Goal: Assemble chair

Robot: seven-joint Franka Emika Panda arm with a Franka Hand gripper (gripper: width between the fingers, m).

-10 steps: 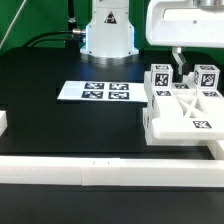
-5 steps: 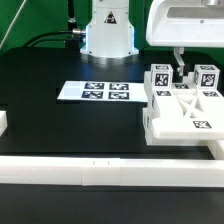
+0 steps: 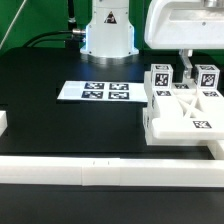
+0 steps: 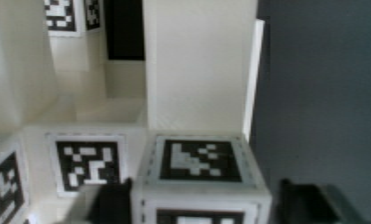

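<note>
The chair (image 3: 183,100) sits on the black table (image 3: 60,125) toward the exterior view's right, a cluster of chunky white tagged parts gathered into one body: an X-braced frame (image 3: 187,101) lying over a broad block with a tag on its top face, and two tagged cubes standing at the far side, one cube (image 3: 160,76) toward the left and the other cube (image 3: 207,76) toward the right. The hand (image 3: 185,68) hangs from the arm's white housing directly above the chair, its fingers reaching down into the gap between those two cubes, just over the far edge of the X-braced frame. The fingers stand about half open, but whether they pinch any part of the chair cannot be told. The wrist view looks along tall white faces of the chair, with two tagged surfaces side by side close to the camera and a dark fingertip (image 4: 310,198) near one of them. The marker board (image 3: 96,91) lies flat on the table close beside the chair, toward the exterior view's left. A long white border rail (image 3: 100,172) runs across the near edge of the table.
</note>
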